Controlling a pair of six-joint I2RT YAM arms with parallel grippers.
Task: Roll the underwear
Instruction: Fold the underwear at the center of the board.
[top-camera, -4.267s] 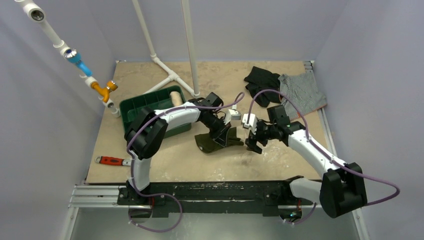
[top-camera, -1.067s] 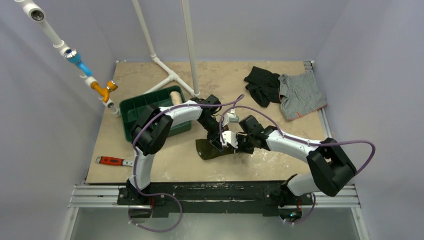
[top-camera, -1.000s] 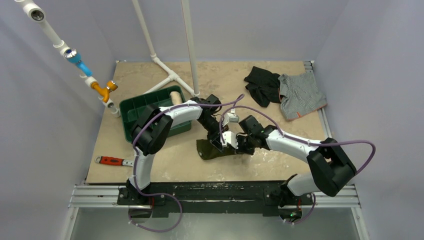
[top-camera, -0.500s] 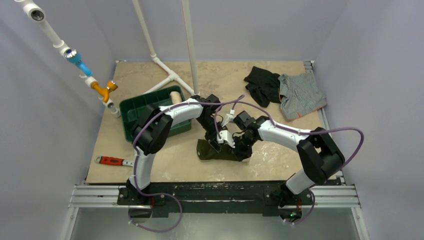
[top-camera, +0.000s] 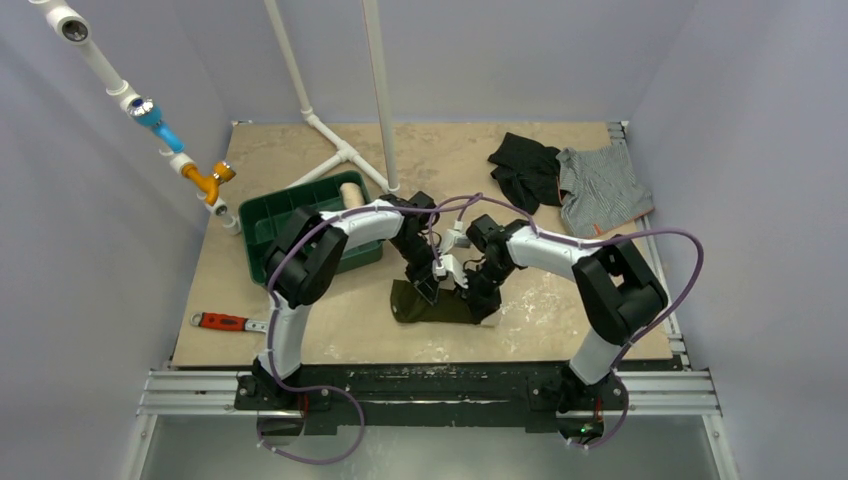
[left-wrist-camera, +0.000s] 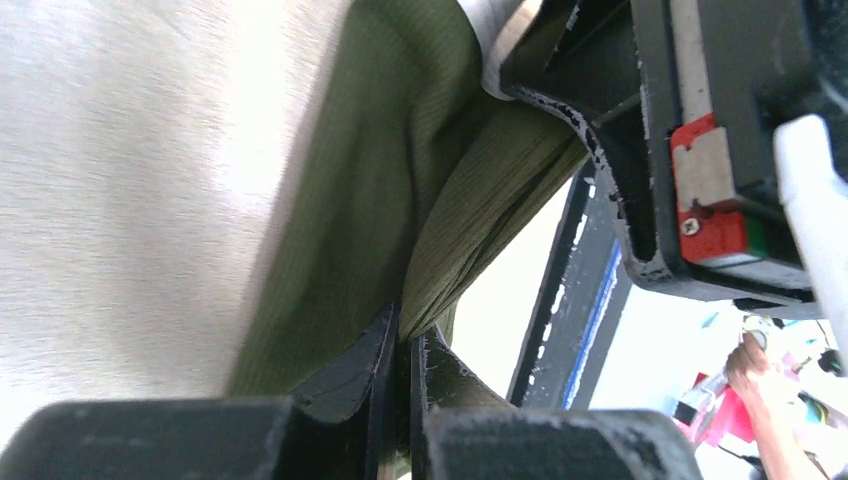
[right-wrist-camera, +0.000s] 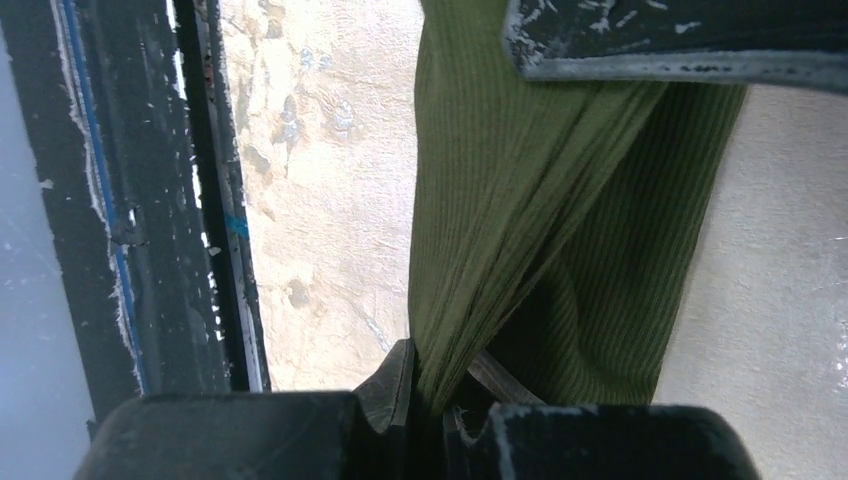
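The olive-green underwear (top-camera: 432, 303) lies mid-table near the front edge, partly lifted between both arms. My left gripper (top-camera: 428, 288) is shut on its left part; in the left wrist view the cloth (left-wrist-camera: 400, 190) runs taut into the pinched fingertips (left-wrist-camera: 384, 352), and a strip of the cream waistband (left-wrist-camera: 492, 40) shows at the top by the other gripper's body. My right gripper (top-camera: 478, 300) is shut on the right part; in the right wrist view the ribbed fabric (right-wrist-camera: 520, 200) gathers into the closed gripper (right-wrist-camera: 437, 385).
A green bin (top-camera: 268, 222) with a cream roll (top-camera: 349, 193) sits left of the arms. A black garment (top-camera: 522, 168) and a grey striped garment (top-camera: 602, 188) lie at the back right. White pipes (top-camera: 345, 155) stand behind. A red-handled wrench (top-camera: 222, 321) lies front left.
My right arm has moved down and toward the front, and its gripper has closed on its end of the cloth. The underwear has bunched narrower and shifted slightly toward the front.
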